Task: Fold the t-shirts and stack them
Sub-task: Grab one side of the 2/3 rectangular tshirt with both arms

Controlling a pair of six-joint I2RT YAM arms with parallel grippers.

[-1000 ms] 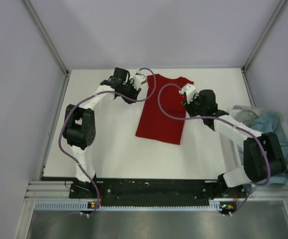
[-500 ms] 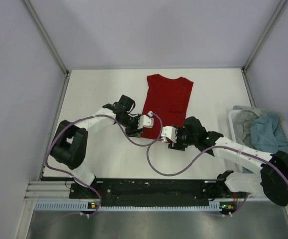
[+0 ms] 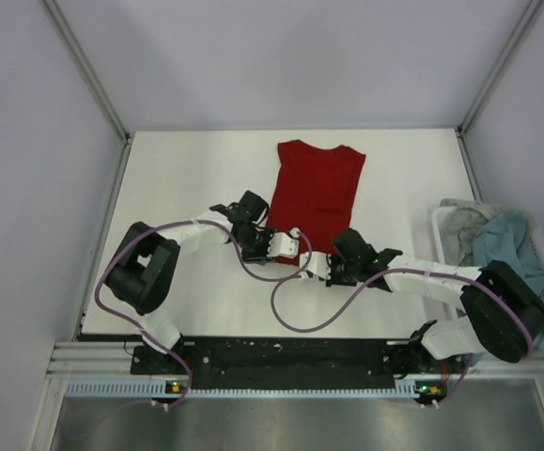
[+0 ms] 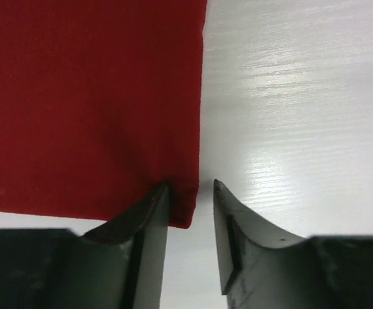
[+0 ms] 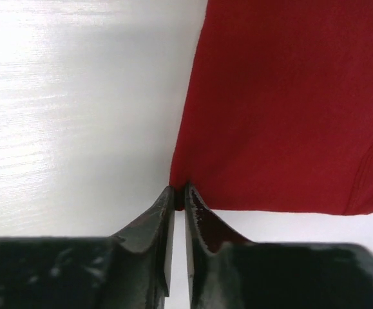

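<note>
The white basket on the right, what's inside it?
A crumpled teal-blue t-shirt and a light grey t-shirt fill the basket. Whatever lies beneath them is covered, so I cannot say whether more is in there.

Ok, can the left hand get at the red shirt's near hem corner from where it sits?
Probably yes. The left hand is open and straddles the corner of the red shirt, one finger over the cloth, the other over bare table. Nothing blocks it.

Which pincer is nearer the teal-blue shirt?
Right. The right pincer grips the red shirt at its near corner toward the teal-blue shirt; the left pincer straddles the other corner, farther.
</note>
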